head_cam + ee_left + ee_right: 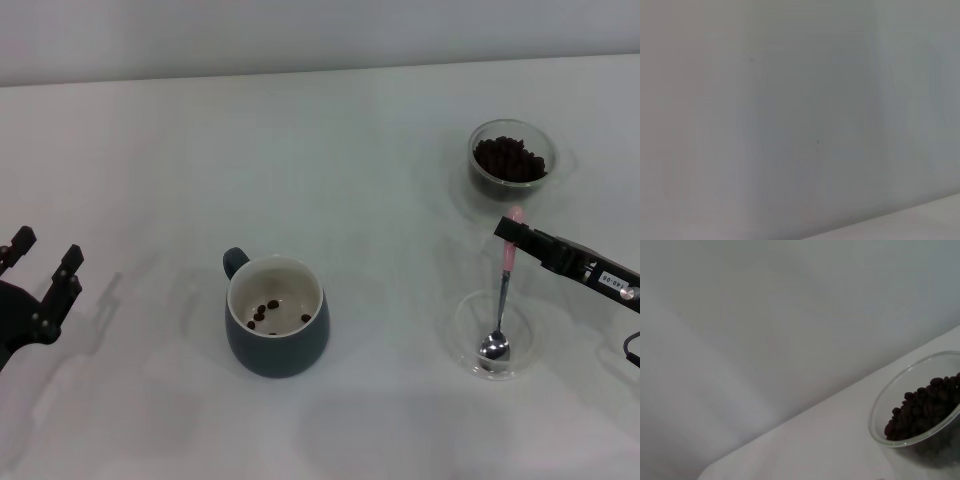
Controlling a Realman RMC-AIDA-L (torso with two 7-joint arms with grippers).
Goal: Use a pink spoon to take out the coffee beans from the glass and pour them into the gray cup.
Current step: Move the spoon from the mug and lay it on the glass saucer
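Head view looks forward and down over the table; right wrist view sits close beside the glass — seen at a slant; left wrist view faces blank surface.

Soft even light, faint shadows.

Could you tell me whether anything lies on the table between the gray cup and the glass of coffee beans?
In the head view, only bare table lies between the gray cup and the glass.
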